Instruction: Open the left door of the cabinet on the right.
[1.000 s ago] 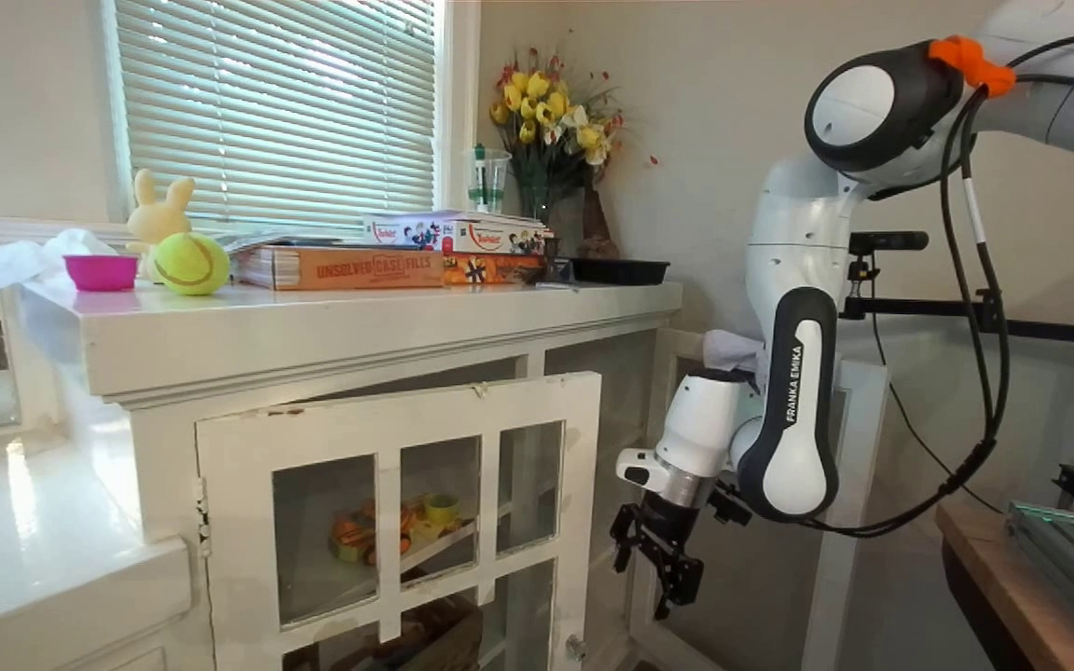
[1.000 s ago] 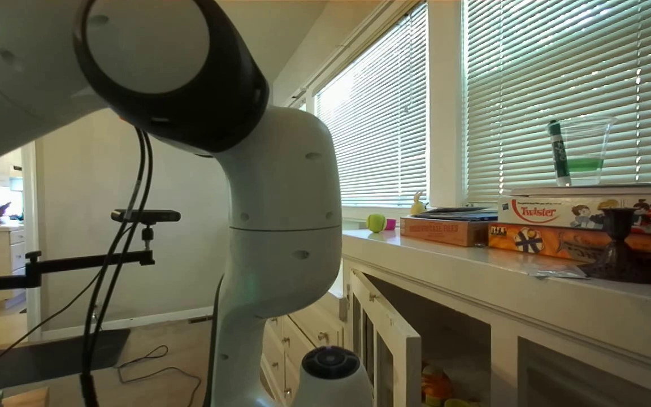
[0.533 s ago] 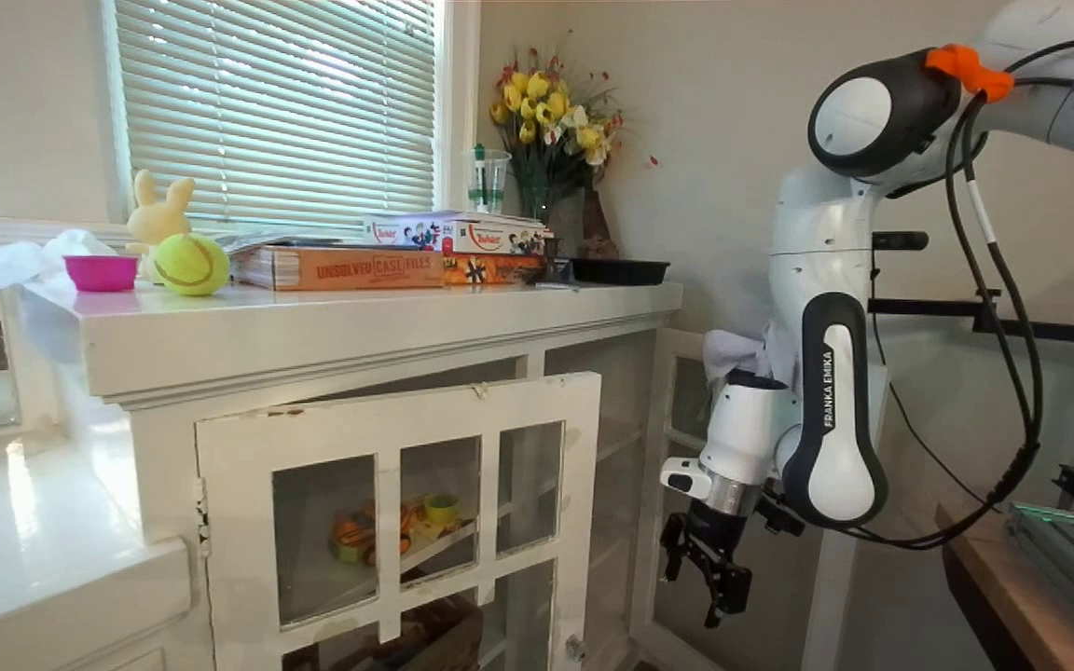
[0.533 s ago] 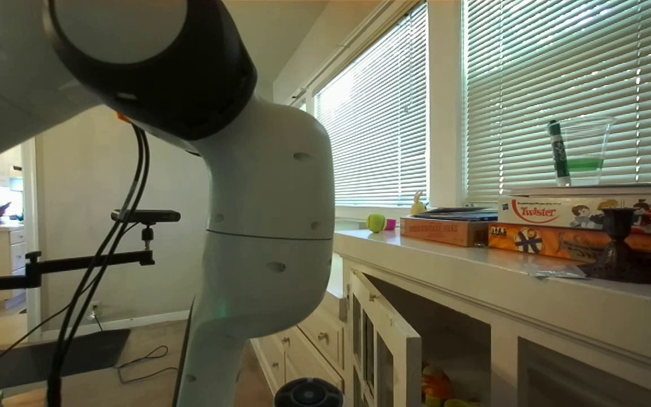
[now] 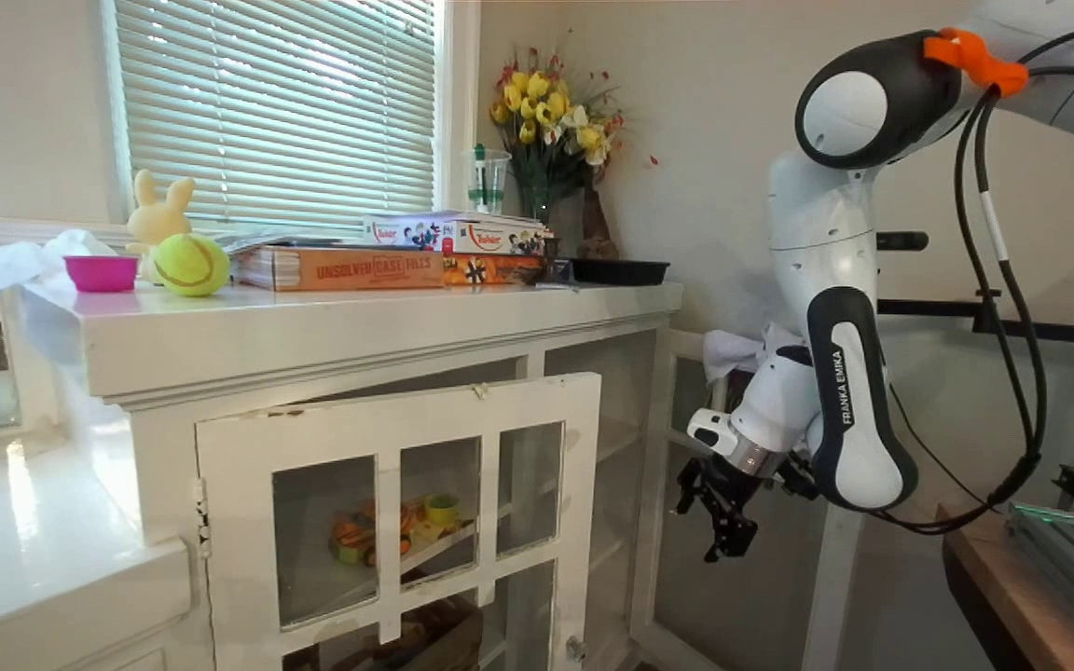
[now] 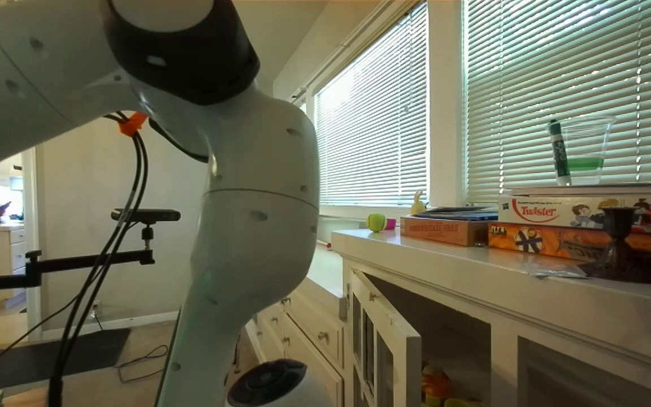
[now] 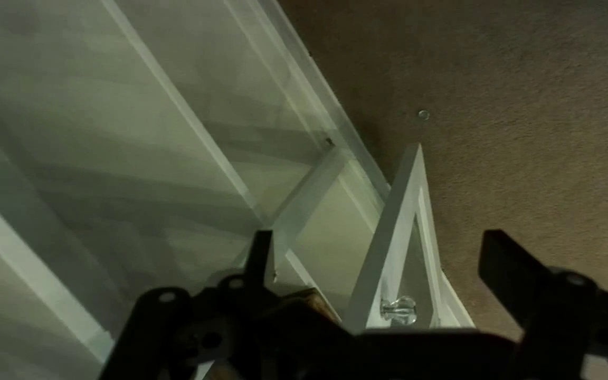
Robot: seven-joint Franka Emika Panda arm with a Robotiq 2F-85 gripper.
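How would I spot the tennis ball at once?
Find the white cabinet below the blinds. Atop it, in an exterior view, the tennis ball shows between a pink bowl and the Unsolved Case Files box. Alone among them, it's a yellow-green sphere.

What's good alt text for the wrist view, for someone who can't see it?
The left door, white-framed and glazed, stands partly open on its white cabinet, seen from above in the gap of the open black gripper. A clear knob juts from the door; brown floor lies to the right, and the picture is dim.
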